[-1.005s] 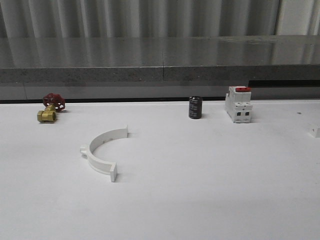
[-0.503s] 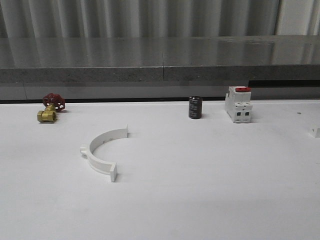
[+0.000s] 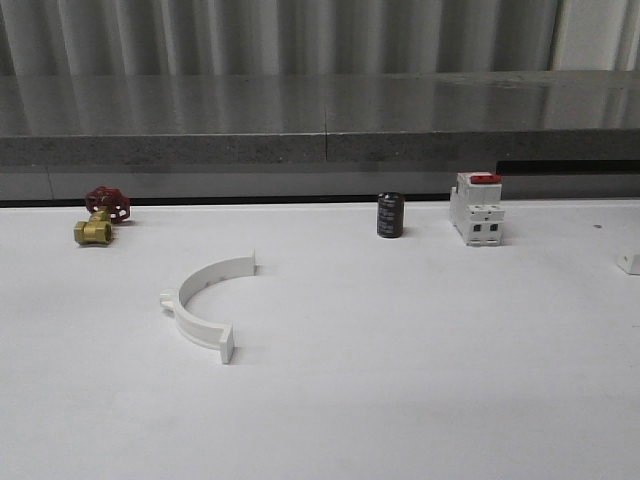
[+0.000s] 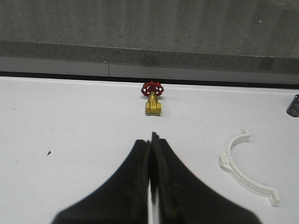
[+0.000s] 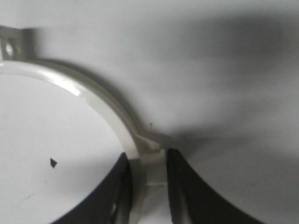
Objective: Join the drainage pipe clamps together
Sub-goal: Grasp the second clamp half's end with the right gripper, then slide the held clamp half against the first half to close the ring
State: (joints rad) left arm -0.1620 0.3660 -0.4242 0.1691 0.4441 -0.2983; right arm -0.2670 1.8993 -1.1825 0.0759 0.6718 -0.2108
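White table [image 3: 420,360] stretching wide, a grey stone ledge [image 3: 320,120] and corrugated wall [image 3: 280,35] behind it. One clamp half [image 3: 205,300] lies flat left of centre, its open side facing right, with the breaker block [image 3: 476,208], brass valve [image 3: 103,214] and black capacitor [image 3: 390,215] strung along the far edge. The left end effector [image 4: 150,154] hangs pressed together well short of the valve, while the right end effector [image 5: 148,175] is clamped on the second clamp half [image 5: 88,95].
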